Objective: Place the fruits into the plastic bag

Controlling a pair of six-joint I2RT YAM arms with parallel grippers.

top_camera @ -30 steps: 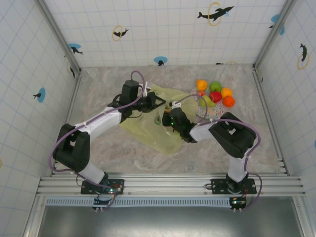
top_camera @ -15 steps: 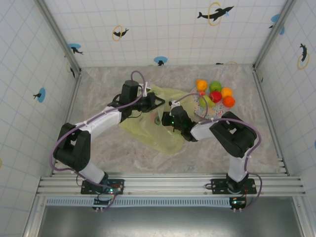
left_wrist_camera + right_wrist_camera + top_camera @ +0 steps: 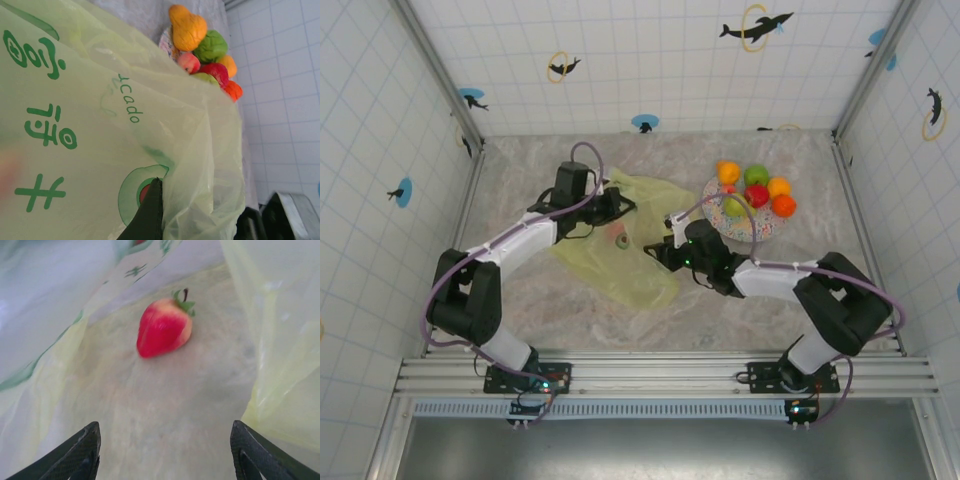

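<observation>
The plastic bag [image 3: 620, 270], thin yellow-green with green print, lies on the table's middle. My left gripper [image 3: 617, 205] is shut on its upper edge, and in the left wrist view a dark finger [image 3: 150, 215] pinches the bag [image 3: 100, 100]. My right gripper [image 3: 657, 250] stands open at the bag's mouth. Ahead of the open right gripper [image 3: 165, 460] a red strawberry [image 3: 165, 327] lies free between the bag's walls [image 3: 280, 340]. The other fruits [image 3: 757, 190] are heaped at the back right; the left wrist view shows the fruits [image 3: 200, 50] past the bag.
The fruits sit on a round speckled plate [image 3: 757, 226] to the right of the bag. Tiled walls enclose the table on three sides. The right arm [image 3: 285, 215] shows at the left wrist view's lower right corner.
The right arm has stretched out higher and further right, its gripper still at the bag's mouth. The left gripper has shifted a little left with the bag's edge.
</observation>
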